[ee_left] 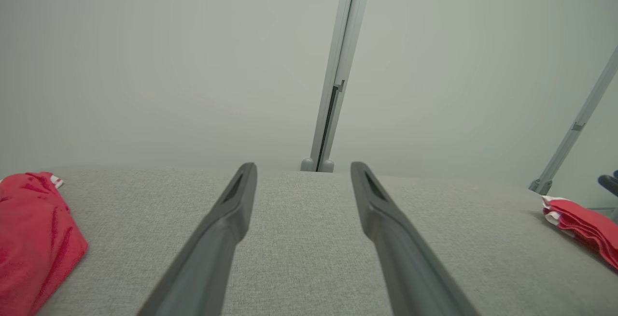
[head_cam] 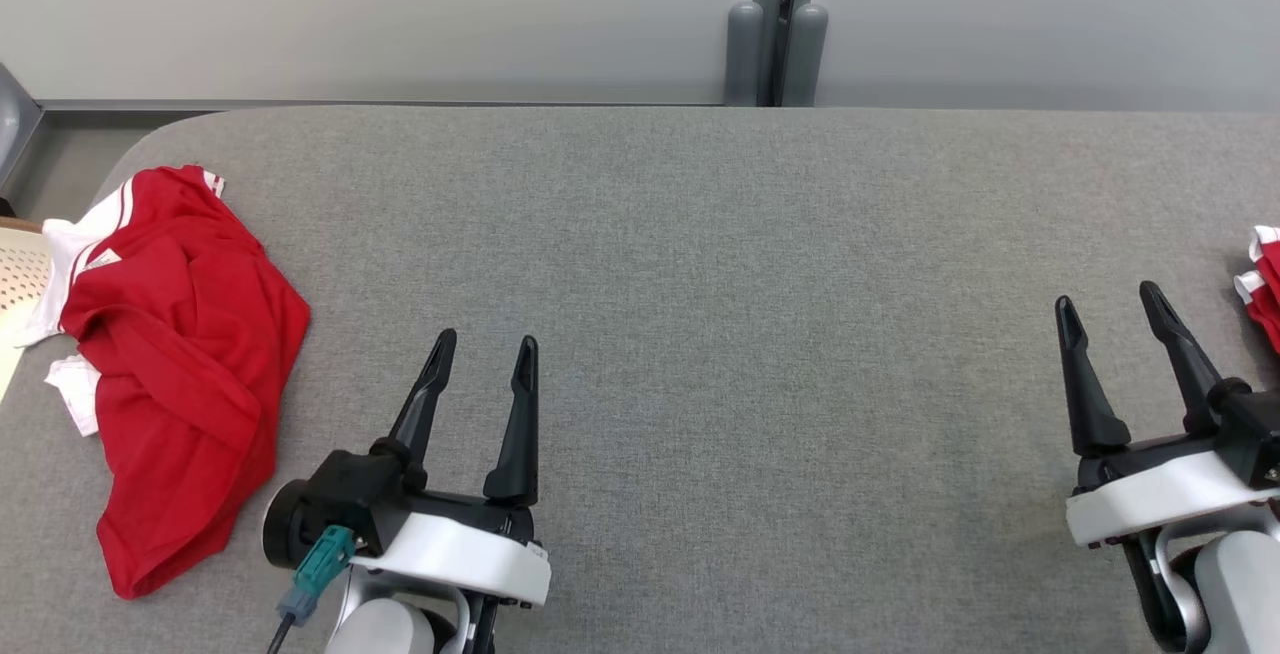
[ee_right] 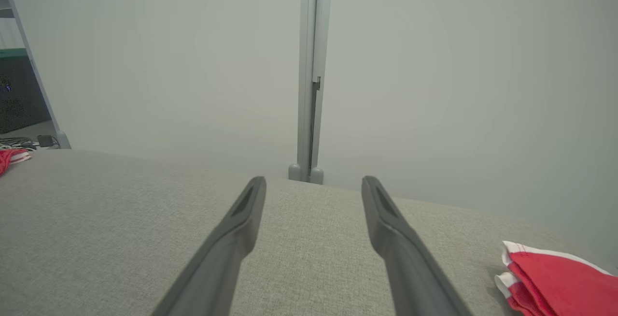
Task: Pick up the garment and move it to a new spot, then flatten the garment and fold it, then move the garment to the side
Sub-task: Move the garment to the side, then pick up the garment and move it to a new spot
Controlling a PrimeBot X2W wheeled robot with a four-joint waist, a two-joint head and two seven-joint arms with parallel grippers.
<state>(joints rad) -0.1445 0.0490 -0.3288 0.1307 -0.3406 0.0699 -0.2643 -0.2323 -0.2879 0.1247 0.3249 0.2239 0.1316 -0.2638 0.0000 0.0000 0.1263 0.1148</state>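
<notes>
Both grippers empty over the grey table; one garment at each end.

Far left: crumpled red garment (head_cam: 180, 364) with white trim, lying in a heap on the grey table (head_cam: 700, 264), close to its rounded left corner, some white cloth reaching the edge. Just right of it, not touching: my left gripper (head_cam: 486, 339), fingers spread wide, nothing between them, tips pointing toward the far wall. Middle of the table is bare cloth surface, with a grey post (head_cam: 775, 24) behind it at the seam of the pale wall panels. Right side: my right gripper (head_cam: 1107, 297), also spread wide and empty, angled slightly left. Far right edge: folded red garment (head_cam: 1265, 284), white edges showing, near that gripper but apart from it.
</notes>
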